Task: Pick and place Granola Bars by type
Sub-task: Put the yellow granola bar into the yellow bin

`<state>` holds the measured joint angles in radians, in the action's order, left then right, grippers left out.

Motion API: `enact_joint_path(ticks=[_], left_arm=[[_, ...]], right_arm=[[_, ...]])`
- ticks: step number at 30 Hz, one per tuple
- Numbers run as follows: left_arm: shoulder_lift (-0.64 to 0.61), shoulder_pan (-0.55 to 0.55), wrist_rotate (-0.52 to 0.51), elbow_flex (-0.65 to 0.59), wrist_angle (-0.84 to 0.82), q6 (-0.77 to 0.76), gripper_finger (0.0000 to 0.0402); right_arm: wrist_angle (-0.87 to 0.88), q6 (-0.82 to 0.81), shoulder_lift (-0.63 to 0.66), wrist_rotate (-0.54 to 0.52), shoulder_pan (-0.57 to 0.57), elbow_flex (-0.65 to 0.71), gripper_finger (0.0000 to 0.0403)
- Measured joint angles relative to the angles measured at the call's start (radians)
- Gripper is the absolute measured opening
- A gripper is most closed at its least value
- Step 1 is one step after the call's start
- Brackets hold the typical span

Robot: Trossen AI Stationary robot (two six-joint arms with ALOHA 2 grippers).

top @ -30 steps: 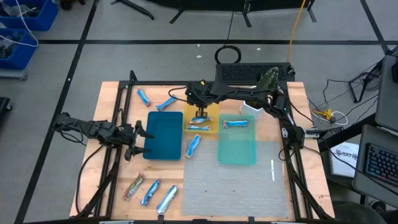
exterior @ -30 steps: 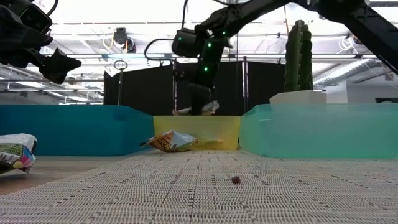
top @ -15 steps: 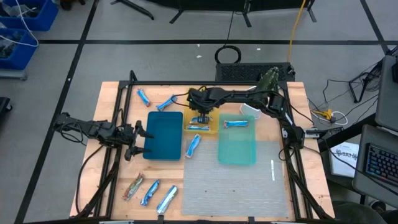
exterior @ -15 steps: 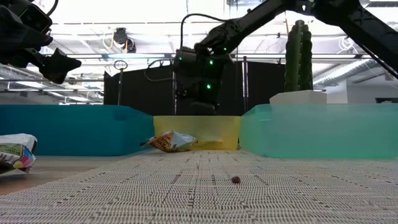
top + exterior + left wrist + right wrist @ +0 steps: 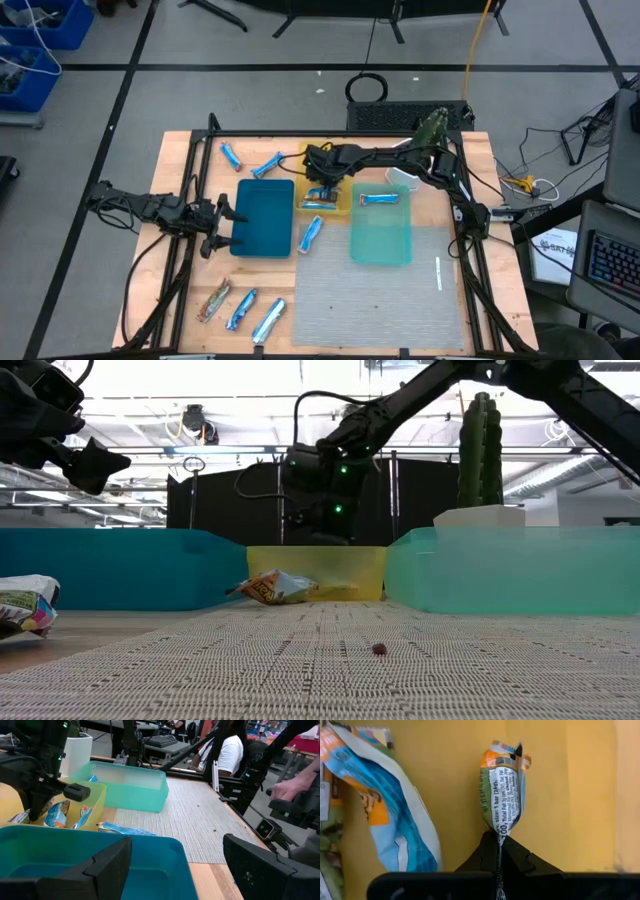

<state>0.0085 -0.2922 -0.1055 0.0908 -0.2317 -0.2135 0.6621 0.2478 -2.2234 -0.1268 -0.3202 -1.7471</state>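
Note:
Granola bars lie scattered: two blue ones (image 5: 231, 155) (image 5: 267, 166) at the far left, one (image 5: 312, 232) between the blue tray (image 5: 262, 230) and the teal tray (image 5: 380, 240), one (image 5: 378, 199) inside the teal tray, three (image 5: 241, 310) at the near left. More bars (image 5: 320, 206) lie in the yellow tray (image 5: 342, 176). My right gripper (image 5: 320, 184) is down in the yellow tray, shut on one bar (image 5: 501, 785). My left gripper (image 5: 225, 222) waits open at the blue tray's left side. My right gripper (image 5: 499, 837) pinches a green-and-orange wrapped bar by the crimped end seam (image 5: 500, 831), only at the fingertips (image 5: 520, 855). The fingers point down from above, and the bar runs on from them along their line over the yellow tray floor. Whether its far end rests there, I cannot tell.
A second bar (image 5: 395, 820) lies close beside the held one on the tray floor. A white cup (image 5: 401, 176) and a small cactus (image 5: 432, 124) stand at the far right. A grey mat (image 5: 380, 300) covers the near right. A person (image 5: 225, 755) and a hand (image 5: 292, 785) show beyond the table.
My right gripper has gone down from above the yellow tray's rim into the tray, staying shut on the bar; in the low view its fingers and the bar have dropped behind the tray's wall. The left arm has kept still.

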Motion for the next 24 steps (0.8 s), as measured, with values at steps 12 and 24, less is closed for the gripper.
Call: enact_joint_path(ticks=[12, 24], left_arm=[[0.000, 0.000, 0.000, 0.000, 0.000, 0.000, 0.0310], [0.000, 0.000, 0.000, 0.000, 0.000, 0.000, 0.0310]], right_arm=[[-0.006, 0.000, -0.001, -0.005, 0.000, 0.001, 0.0046], [-0.008, -0.027, -0.001, -0.062, 0.000, 0.001, 0.0156]])
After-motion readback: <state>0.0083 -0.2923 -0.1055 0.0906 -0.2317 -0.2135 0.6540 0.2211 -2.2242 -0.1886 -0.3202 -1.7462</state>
